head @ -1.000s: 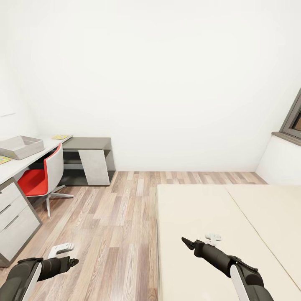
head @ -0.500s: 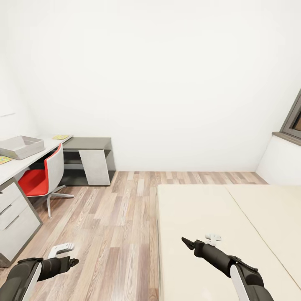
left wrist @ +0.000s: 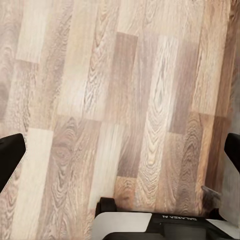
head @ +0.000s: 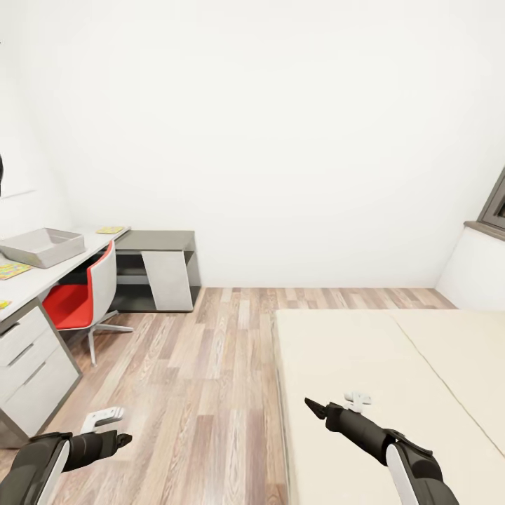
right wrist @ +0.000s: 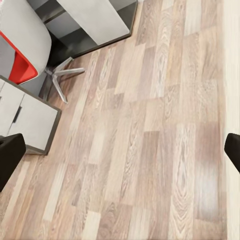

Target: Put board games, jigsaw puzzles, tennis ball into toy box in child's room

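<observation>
The light grey toy box [head: 43,247] stands on the pale table [head: 77,252] at the far left of the head view. A colourful jigsaw puzzle [head: 12,269] lies flat just in front of the box. At the table's far end lies a small flat yellow-green item [head: 111,229], too small to identify. The bare beige bed [head: 365,358] fills the lower right. The board games and the tennis ball are out of view. My left gripper [head: 125,440] [left wrist: 120,155] hangs open over the wood floor. My right gripper [head: 308,405] [right wrist: 120,150] is open and empty above the floor beside the bed.
A red and white swivel chair [head: 77,294] [right wrist: 20,55] sits tucked at the table beside grey drawers [head: 31,365] [right wrist: 25,120]. A lower dark grey cabinet [head: 158,242] joins the table's far end. Wood-plank floor [head: 203,379] runs between table and bed. A window frame [head: 496,203] shows at right.
The whole picture has shifted rightward, so the camera has turned a little to the left and more of the table shows. Both arms keep the same pose.
</observation>
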`<state>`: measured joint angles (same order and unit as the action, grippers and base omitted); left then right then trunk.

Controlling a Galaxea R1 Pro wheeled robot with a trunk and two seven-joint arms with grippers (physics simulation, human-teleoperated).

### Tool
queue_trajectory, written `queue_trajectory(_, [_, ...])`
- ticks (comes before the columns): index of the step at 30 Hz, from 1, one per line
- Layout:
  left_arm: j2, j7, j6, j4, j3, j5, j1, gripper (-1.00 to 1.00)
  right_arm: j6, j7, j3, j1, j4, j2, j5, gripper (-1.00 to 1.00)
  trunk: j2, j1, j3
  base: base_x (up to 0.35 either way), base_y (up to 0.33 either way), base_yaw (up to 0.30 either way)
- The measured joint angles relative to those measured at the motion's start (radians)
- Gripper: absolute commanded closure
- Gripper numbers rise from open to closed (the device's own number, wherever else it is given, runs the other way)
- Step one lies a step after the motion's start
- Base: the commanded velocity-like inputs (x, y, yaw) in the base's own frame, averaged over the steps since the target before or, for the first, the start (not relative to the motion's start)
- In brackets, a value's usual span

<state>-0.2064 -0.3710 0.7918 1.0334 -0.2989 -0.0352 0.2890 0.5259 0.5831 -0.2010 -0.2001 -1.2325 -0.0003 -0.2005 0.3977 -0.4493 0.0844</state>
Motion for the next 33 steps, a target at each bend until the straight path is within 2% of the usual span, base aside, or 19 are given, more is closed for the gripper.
queue_trajectory(25, [0.000, 0.001, 0.000, 0.000, 0.000, -0.001, 0.000, -1.00, -0.002, 0.000, 0.000, 0.000, 0.000, 0.000, 0.000, -1.00, 0.000, 0.000, 0.000, 0.000, 0.258, -0.002])
queue_trajectory(33, [0.000, 0.002, 0.000, 0.000, 0.000, 0.000, 0.000, -1.00, -0.004, 0.000, 0.000, 0.000, 0.001, 0.000, -0.001, -1.00, 0.000, 0.000, -0.003, 0.000, 0.228, -0.145])
